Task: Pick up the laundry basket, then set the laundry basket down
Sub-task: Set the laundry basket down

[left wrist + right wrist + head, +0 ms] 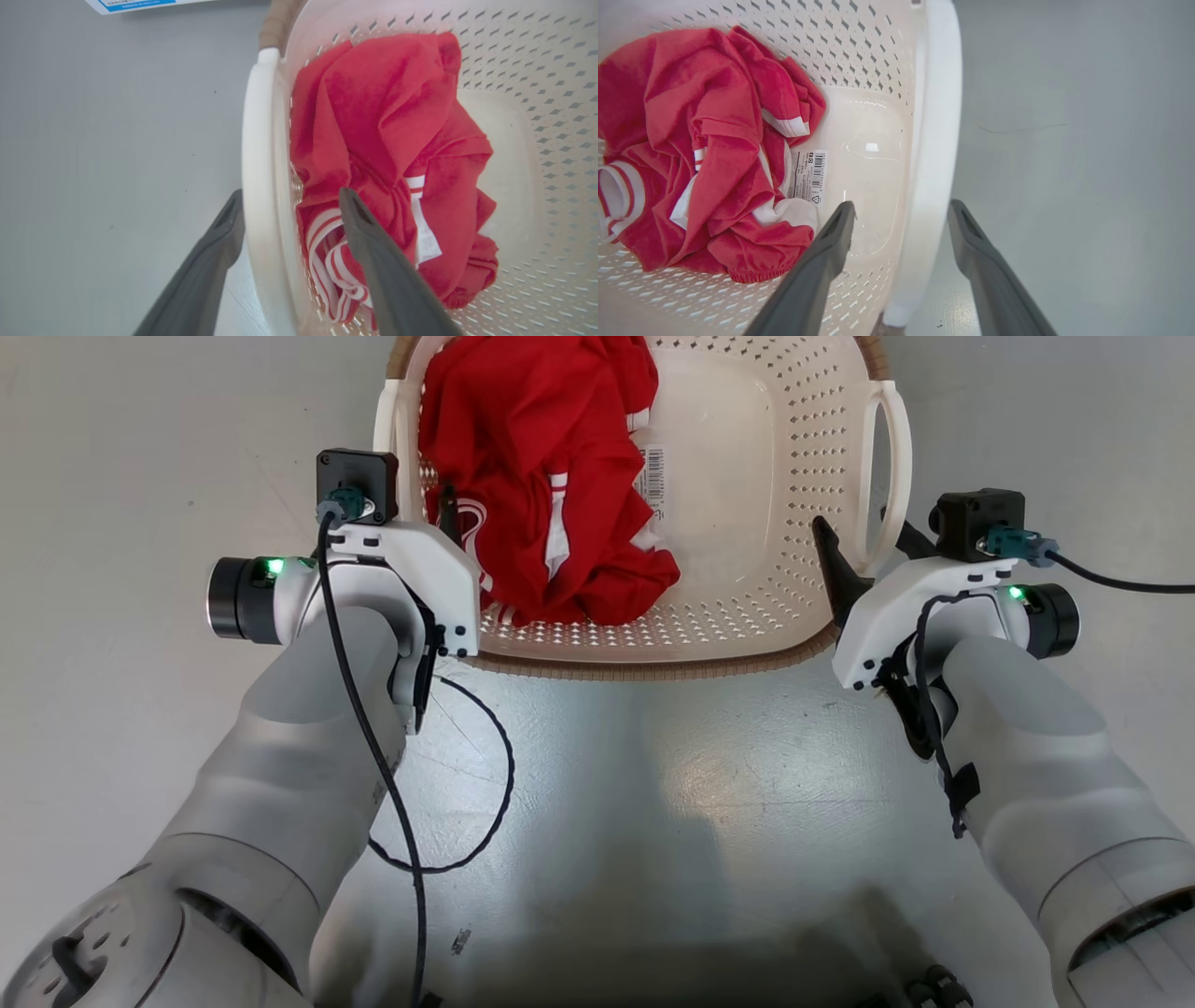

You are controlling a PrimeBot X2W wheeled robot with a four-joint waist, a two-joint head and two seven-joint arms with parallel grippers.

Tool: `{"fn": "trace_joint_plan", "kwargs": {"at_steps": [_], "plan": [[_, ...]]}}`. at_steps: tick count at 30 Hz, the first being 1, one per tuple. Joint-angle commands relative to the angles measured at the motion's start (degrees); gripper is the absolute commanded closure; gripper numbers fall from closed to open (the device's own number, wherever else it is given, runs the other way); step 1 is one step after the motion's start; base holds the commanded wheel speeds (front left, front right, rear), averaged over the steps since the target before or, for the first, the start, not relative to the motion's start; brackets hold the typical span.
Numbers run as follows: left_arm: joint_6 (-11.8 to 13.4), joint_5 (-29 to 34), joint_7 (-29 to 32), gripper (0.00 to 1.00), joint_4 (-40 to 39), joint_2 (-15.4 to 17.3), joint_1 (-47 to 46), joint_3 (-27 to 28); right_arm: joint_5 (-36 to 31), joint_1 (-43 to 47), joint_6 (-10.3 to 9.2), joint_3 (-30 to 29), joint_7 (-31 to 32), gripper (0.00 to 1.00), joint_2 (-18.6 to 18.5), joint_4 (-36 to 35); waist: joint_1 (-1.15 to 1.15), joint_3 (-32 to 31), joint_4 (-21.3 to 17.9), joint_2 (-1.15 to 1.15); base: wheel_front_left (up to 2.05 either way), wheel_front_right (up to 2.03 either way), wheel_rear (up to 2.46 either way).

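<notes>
**First onlooker:** Where is the laundry basket [794, 476]?

**Second onlooker:** On the grey floor [140, 476], straight ahead of the robot and between its two arms. A crumpled red garment [541, 457] with white stripes fills the basket's left half. A barcode label [810, 175] lies on the bare bottom beside it.

**First onlooker:** And the jaws?

**Second onlooker:** The left gripper [290, 195] straddles the basket's left handle [259, 163] with its jaws spread. One finger is outside the white loop and the other inside, over the garment. The right gripper [901, 204] matches it at the basket's right handle [936, 140], jaws wide apart with the loop between them, clamping nothing.
</notes>
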Motion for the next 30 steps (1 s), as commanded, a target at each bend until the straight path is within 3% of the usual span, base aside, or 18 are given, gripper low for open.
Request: {"fn": "trace_joint_plan", "kwargs": {"at_steps": [1,20,30], "plan": [[0.8,0.2,-0.6,0.00,-0.4,0.9,-0.4,1.1,-0.7,1.6,0.35,0.1,-0.9,0.00,1.2,-0.5,0.00,-0.1,0.0,0.00,0.00,0.00,0.00],[0.9,2.4,-0.6,0.00,-3.0,1.9,5.7,5.9,1.1,6.4,0.35,0.1,-1.8,0.00,1.2,-3.1,0.00,-9.3,-1.3,0.00,0.00,0.00,0.00],[1.1,6.2,-0.6,0.00,-9.4,2.1,12.0,12.2,-6.2,9.5,0.35,-7.5,-1.8,0.00,1.2,-6.8,0.00,-17.0,-0.9,0.00,0.00,0.00,0.00]]}}
